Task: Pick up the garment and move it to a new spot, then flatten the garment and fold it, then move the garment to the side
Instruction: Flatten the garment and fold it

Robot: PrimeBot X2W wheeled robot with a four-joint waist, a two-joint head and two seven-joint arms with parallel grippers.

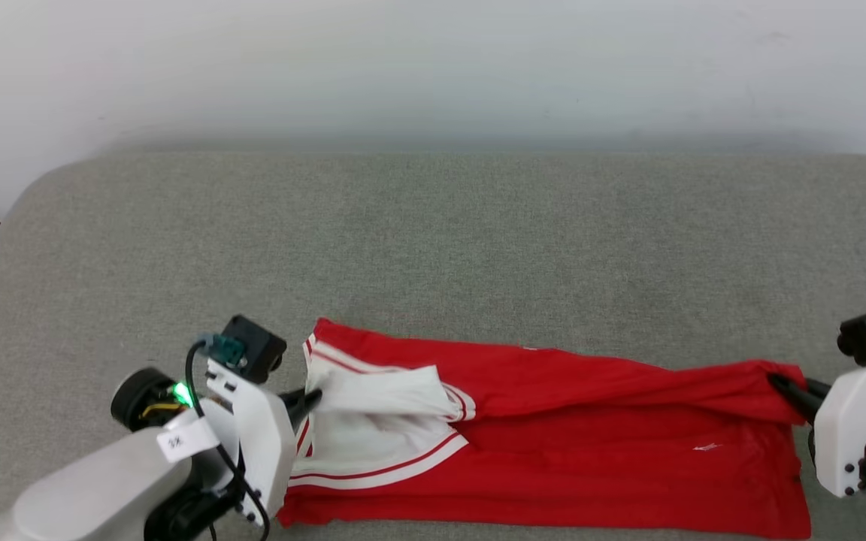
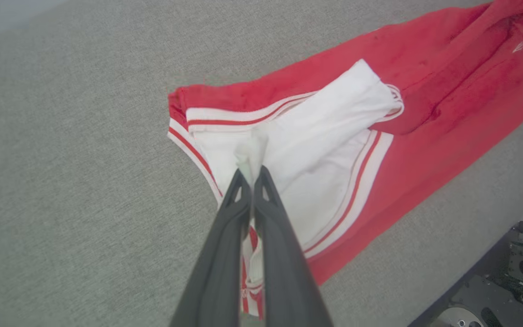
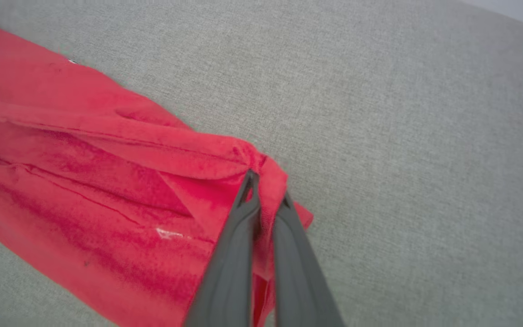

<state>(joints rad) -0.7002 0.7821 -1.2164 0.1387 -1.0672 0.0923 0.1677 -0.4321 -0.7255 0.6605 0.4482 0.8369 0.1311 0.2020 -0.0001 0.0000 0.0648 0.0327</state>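
Observation:
The garment point(image 1: 553, 443), a red T-shirt with white striped sleeves, lies stretched sideways near the front edge of the grey surface. My left gripper point(image 1: 311, 398) is shut on the white sleeve cloth at its left end; the left wrist view has the fingers point(image 2: 252, 179) pinching a fold of white fabric of the garment point(image 2: 425, 91). My right gripper point(image 1: 779, 385) is shut on the red corner at the right end, where a bunch of the garment point(image 3: 107, 181) sits between the dark fingers point(image 3: 261, 188). The upper red edge is folded over the body.
The grey fabric-covered surface point(image 1: 433, 240) stretches wide behind and beside the shirt, up to a pale wall. Its rounded left corner point(image 1: 19, 210) drops off to the floor. Part of the robot's dark base point(image 2: 506, 281) shows at the lower right of the left wrist view.

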